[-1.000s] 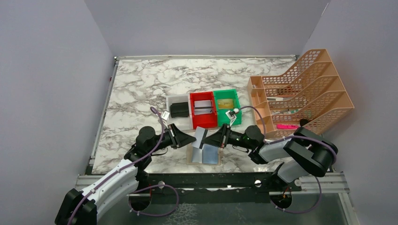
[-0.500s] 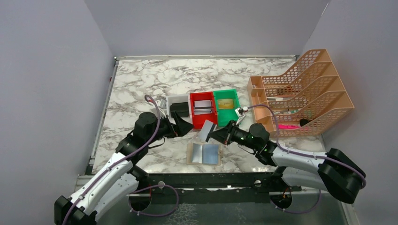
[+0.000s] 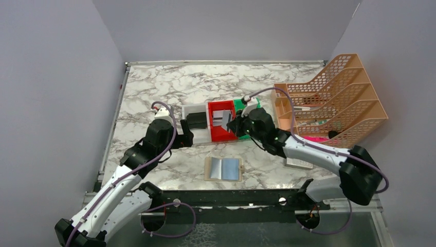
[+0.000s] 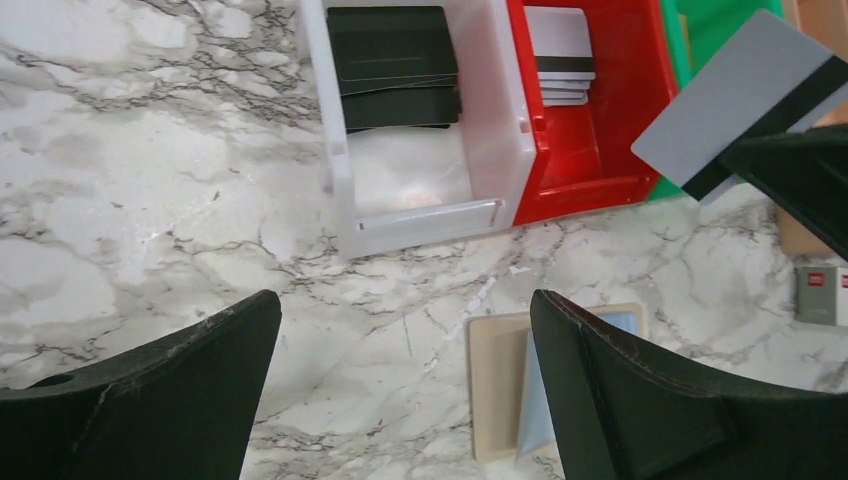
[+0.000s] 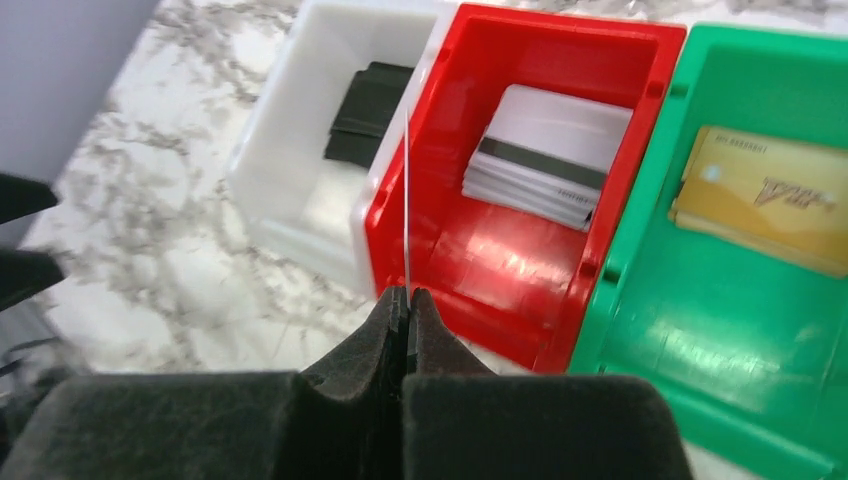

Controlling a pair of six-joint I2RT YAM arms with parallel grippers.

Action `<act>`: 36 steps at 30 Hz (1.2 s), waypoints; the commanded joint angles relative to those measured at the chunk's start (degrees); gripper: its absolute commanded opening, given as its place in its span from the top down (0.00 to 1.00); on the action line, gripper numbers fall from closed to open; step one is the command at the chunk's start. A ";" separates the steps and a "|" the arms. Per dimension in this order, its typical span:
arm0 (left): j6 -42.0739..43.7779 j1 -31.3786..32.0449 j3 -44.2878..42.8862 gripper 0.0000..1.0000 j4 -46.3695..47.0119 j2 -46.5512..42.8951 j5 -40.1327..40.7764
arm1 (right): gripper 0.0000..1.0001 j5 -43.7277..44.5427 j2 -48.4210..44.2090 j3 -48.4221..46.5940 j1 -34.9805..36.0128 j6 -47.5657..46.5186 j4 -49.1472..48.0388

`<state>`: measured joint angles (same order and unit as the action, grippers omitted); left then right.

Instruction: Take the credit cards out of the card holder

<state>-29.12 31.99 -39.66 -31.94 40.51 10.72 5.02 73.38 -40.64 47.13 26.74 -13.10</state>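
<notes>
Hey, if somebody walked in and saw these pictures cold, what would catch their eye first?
Probably the bright row mid-table: white bin, red bin and green bin, with the right claw pinching a grey striped card just over the red bin. Next come the tan card holder, lying open on the marble near the arms' bases, and the peach file rack at the right edge.
</notes>
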 commanded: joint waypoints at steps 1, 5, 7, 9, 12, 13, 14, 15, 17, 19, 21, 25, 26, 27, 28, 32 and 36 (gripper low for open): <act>2.50 -0.08 0.13 0.01 -1.74 -1.03 5.30 | 0.99 8.33 9.81 -10.49 0.11 -12.21 8.72; 2.52 -0.16 0.28 0.01 -1.76 -1.22 5.99 | 0.99 16.01 16.63 -17.65 0.82 -19.33 9.41; 2.58 -0.13 0.28 0.01 -1.77 -0.93 6.22 | 0.99 17.50 19.24 -18.96 1.50 -24.25 7.20; 2.51 -0.25 0.28 0.01 -1.75 -0.89 6.01 | 0.98 17.79 21.97 -20.20 2.21 -30.30 5.47; 2.58 -0.26 0.28 0.01 -1.73 -1.04 5.89 | 0.98 20.64 26.67 -22.96 3.31 -37.90 6.44; 2.59 -0.35 0.28 0.01 -1.77 -1.09 5.89 | 0.98 22.13 27.85 -23.73 3.58 -39.44 6.88; 2.62 -0.35 0.28 0.01 -1.80 -1.08 5.81 | 0.98 22.83 29.35 -24.26 3.66 -40.61 6.94; 2.60 -0.41 0.25 0.01 -1.81 -1.12 5.80 | 0.98 24.68 30.08 -24.59 3.68 -41.71 6.91; 2.60 -0.58 0.26 0.01 -1.71 -1.06 5.80 | 0.98 26.44 31.07 -24.45 3.71 -44.11 4.99; 2.63 -0.76 0.28 0.01 -1.71 -1.02 5.64 | 0.98 27.28 31.51 -24.27 3.75 -46.10 3.07; 2.67 -0.94 0.28 0.01 -1.65 -1.00 5.54 | 0.98 26.91 32.18 -24.29 3.75 -48.25 1.98; 2.67 -1.30 0.28 0.01 -1.58 -0.88 5.28 | 0.97 27.32 34.40 -26.08 3.75 -50.47 2.63; 2.71 -1.39 0.28 0.01 -1.58 -0.84 5.23 | 0.97 27.40 35.10 -26.39 3.75 -51.00 2.72; 2.69 -1.47 0.23 0.01 -1.53 -0.87 5.19 | 0.96 27.41 35.80 -26.68 3.75 -51.49 2.96; 2.68 -1.53 0.28 0.01 -1.50 -0.82 5.11 | 0.96 27.34 36.57 -27.09 3.74 -51.79 3.18; 2.71 -1.75 0.28 0.01 -1.46 -0.71 4.94 | 0.90 27.90 39.38 -29.09 3.75 -51.40 5.31; 2.77 -1.99 0.35 0.01 -1.38 -0.70 4.75 | 0.85 26.18 40.98 -32.47 3.75 -47.92 11.00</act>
<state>-27.03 30.63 -39.62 -33.17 40.18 14.96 30.68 112.73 -69.34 50.72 -23.35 -6.72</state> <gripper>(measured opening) 0.987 0.129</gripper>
